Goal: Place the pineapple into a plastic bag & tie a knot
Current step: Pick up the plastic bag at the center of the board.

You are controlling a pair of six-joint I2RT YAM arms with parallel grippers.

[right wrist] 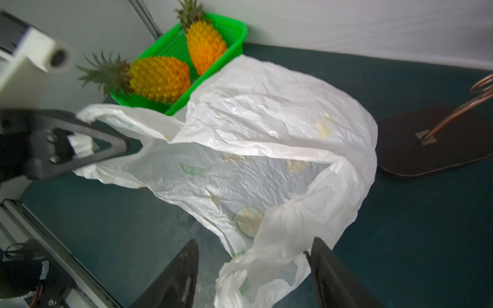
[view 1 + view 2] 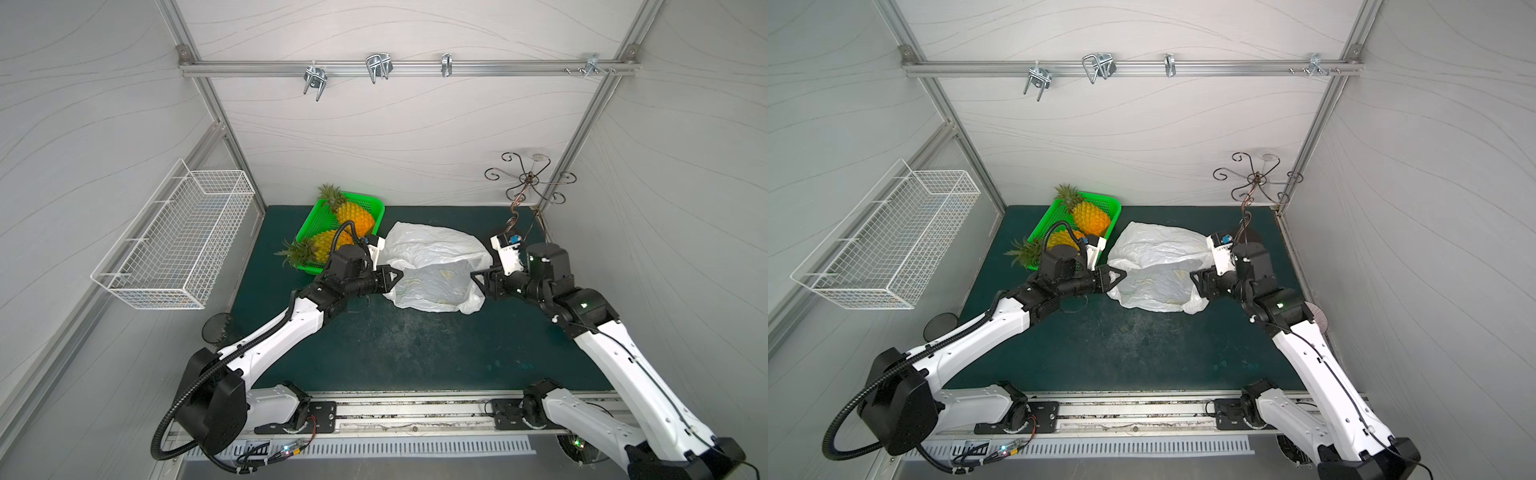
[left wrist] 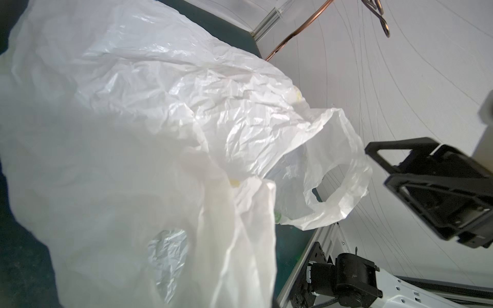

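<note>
In both top views the plastic bag is lying crumpled in the middle of the dark counter, and its mouth is gaping open a little. The left pincer is sitting at the bag's 9 o'clock, pressed together and pinching the bag by one loop. The right pincer is hovering at the bag's 3 o'clock. Two pineapples are lying in the green tray at the bag's 11 o'clock. None is in the bag yet.

In the left wrist view the bag is filling most of the picture. Its free handle is sticking out just beside the right pincer, not touching it.

In the right wrist view the right pincer's jaws are standing spread wide, with loose bag plastic between them but not pinched. The left pincer is squeezing its loop tight.

I think the step in hand is opening the bag. Next, the right pincer is going to need to close on the free handle and pull gently — the plastic is thin — so a pineapple can slide in.
</note>
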